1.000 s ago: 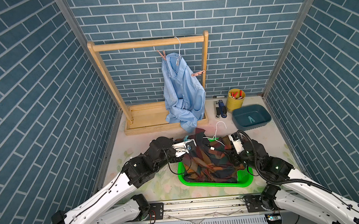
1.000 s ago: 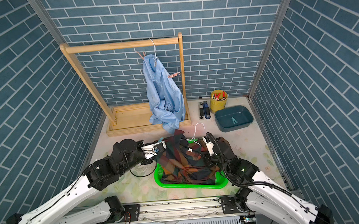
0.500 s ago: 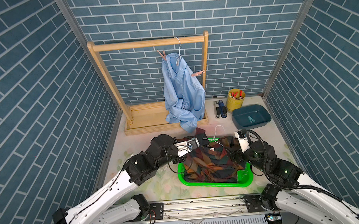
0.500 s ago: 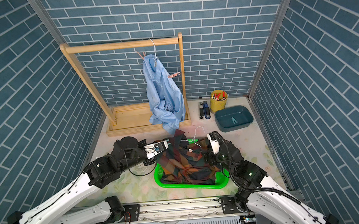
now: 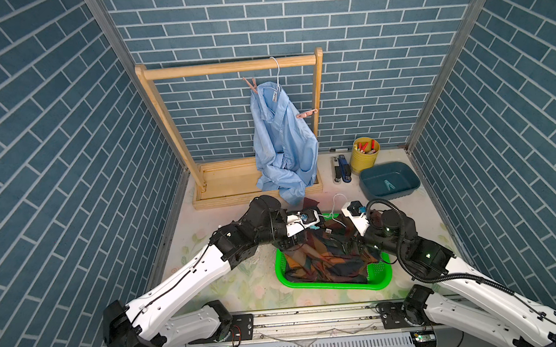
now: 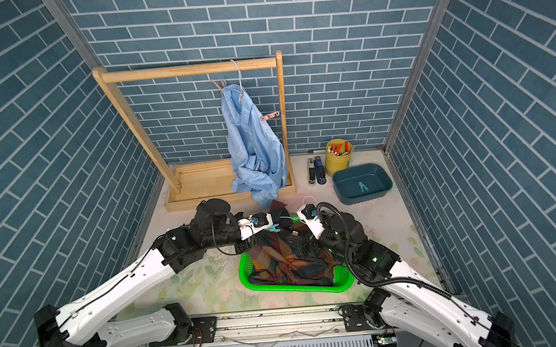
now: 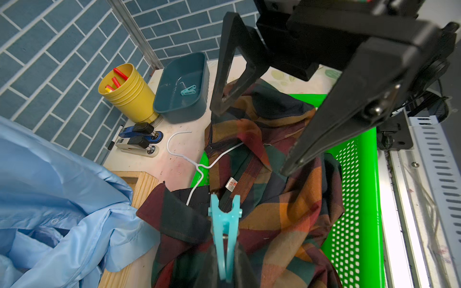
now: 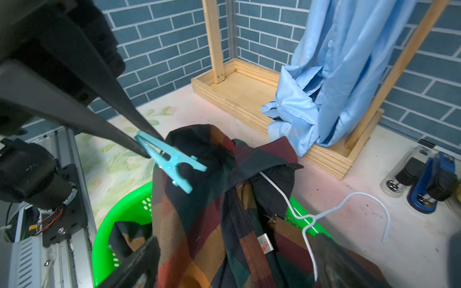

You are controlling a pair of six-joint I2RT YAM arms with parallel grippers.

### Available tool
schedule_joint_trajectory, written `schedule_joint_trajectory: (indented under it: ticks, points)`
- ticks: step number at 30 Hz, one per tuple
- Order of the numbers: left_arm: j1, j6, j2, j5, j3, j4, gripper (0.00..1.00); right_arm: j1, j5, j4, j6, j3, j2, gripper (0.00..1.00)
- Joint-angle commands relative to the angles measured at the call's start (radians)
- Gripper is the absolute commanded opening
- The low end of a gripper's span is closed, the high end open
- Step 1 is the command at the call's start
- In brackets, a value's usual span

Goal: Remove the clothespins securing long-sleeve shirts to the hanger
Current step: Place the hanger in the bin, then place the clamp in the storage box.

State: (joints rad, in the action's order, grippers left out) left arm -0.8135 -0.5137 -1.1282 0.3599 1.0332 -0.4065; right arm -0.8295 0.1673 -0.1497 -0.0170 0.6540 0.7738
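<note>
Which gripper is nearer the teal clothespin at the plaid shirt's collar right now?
Left. The left gripper is shut on the teal clothespin, pinching its handles. The right gripper hangs open over the plaid shirt nearby, not touching the clothespin.

Hidden under dark plaid long-sleeve shirt: outer ends of both shoulders of thin white wire hanger, most of bright green perforated plastic basket. Tail of teal plastic clothespin lost inside blurred left end effector, cut by picture's edge. Right end effector fingers blurred and cropped in right wrist view.
</note>
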Motion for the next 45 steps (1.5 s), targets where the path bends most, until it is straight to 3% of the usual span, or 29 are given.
schedule_joint_trajectory:
  ticks: [1,13,19,23,27,45]
  points:
    - [0.022,0.003,-0.02,0.088,0.048,-0.009,0.01,-0.021,0.021,0.016,0.132,0.038,0.008,0.93]
    - [0.022,-0.022,-0.049,0.159,0.085,-0.112,0.0,-0.056,0.017,0.018,0.267,0.126,0.142,0.87]
    - [0.023,-0.025,-0.029,0.161,0.071,-0.11,0.01,-0.055,0.062,-0.017,0.278,0.155,0.172,0.75]
    - [0.022,-0.026,-0.033,0.155,0.064,-0.1,0.0,-0.055,0.078,-0.044,0.284,0.169,0.18,0.61]
    - [0.023,-0.025,-0.039,0.173,0.067,-0.1,0.0,-0.056,0.089,-0.062,0.285,0.174,0.186,0.57]
    - [0.022,-0.017,-0.033,0.182,0.044,-0.067,0.01,-0.054,0.156,-0.069,0.293,0.218,0.26,0.49]
